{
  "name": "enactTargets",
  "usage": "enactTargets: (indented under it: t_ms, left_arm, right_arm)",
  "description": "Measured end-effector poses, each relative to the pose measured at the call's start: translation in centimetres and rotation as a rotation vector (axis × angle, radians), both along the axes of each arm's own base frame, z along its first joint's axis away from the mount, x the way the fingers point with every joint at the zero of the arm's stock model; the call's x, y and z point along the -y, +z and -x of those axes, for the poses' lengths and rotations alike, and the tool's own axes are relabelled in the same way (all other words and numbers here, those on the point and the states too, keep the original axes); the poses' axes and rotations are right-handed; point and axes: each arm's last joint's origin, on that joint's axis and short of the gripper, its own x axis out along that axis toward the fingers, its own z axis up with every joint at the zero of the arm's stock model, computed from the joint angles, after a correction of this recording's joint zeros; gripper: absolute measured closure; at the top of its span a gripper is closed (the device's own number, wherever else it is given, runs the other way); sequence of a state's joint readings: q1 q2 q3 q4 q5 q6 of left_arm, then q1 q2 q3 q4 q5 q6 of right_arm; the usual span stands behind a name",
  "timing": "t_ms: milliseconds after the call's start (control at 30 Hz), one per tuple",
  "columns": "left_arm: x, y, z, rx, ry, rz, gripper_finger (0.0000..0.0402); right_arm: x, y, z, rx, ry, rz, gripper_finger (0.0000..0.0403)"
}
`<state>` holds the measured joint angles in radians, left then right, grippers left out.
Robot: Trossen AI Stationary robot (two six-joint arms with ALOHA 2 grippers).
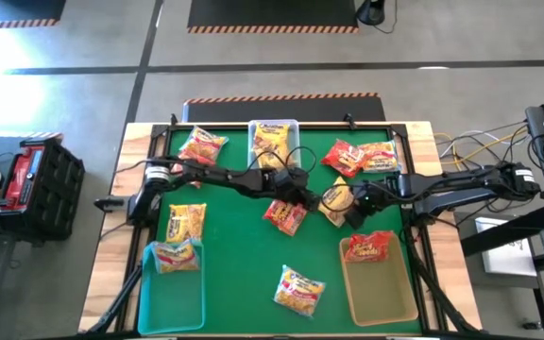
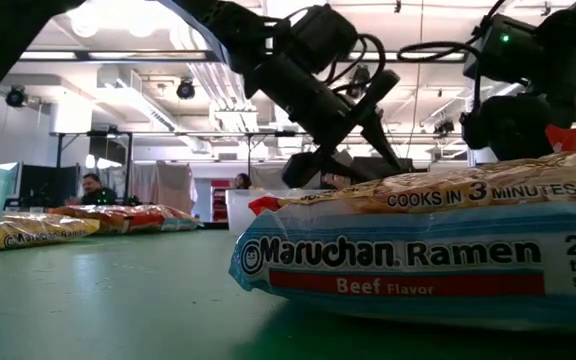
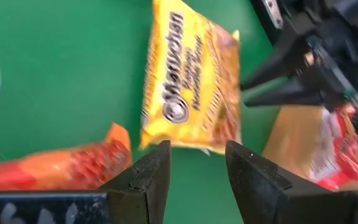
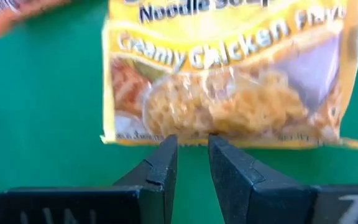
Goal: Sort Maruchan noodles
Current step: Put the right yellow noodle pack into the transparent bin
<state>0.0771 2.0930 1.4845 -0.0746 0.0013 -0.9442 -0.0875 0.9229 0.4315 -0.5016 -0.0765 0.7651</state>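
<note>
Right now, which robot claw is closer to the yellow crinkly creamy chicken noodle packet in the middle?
Right. The right gripper sits at the yellow packet's edge; the left gripper is also close, just beyond it.

I am seeing both grippers crowding the table's middle: the left gripper (image 1: 302,192) and right gripper (image 1: 355,200) are flanking a yellow packet (image 1: 335,199), with a red packet (image 1: 285,215) lying just beside. Open green mat (image 1: 244,264) is stretching between the teal bin (image 1: 171,288) and the tan bin (image 1: 378,283), where only one loose packet (image 1: 299,288) is sitting.
</note>
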Motion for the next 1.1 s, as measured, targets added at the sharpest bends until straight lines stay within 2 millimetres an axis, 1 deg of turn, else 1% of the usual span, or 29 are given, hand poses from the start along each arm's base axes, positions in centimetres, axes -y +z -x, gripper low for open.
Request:
enactTargets:
  t_ms: [100,233,433,533,667,767,867,1000,1100]
  left_arm:
    - [0.2,-0.4,-0.2,0.003,0.019,0.015,0.0265]
    - [0.1,-1.6,-0.7,0.007,0.053,0.044,0.0265]
    - [0.1,-2.3,-2.7,0.048,0.031,0.063,0.0265]
    - [-0.1,-1.8,-3.9,0.08,-0.001,0.044,0.0265]
    - [-0.2,-0.5,-5.3,0.112,-0.059,0.023,0.0265]
    - [-0.2,0.1,-5.8,0.058,-0.071,-0.011,0.0265]
    - [-0.1,1.1,-5.9,0.003,-0.022,-0.1,0.0265]
    - [-0.3,2.1,-6.0,-0.017,0.009,-0.19,0.0265]
    - [-0.9,2.6,-6.2,-0.007,0.026,-0.235,0.0265]
  right_arm:
    - [0.1,-0.5,-0.1,-0.004,-0.012,0.021,0.0321]
    - [0.1,-1.3,-0.2,-0.012,-0.011,0.025,0.0321]
    - [0.1,-2.6,0.4,-0.036,0.035,0.048,0.0321]
    - [0.0,-3.4,1.0,-0.066,0.066,0.059,0.0321]
    - [0.0,-4.6,2.0,-0.121,0.077,0.095,0.0321]
    - [0.0,-5.1,2.4,-0.128,0.086,0.107,0.0324]
    - [0.0,-5.5,2.7,-0.134,0.095,0.121,0.033]
    - [0.0,-5.4,2.7,-0.12,0.114,0.132,0.0336]
    - [0.0,-4.5,2.2,-0.083,0.123,0.119,0.0339]
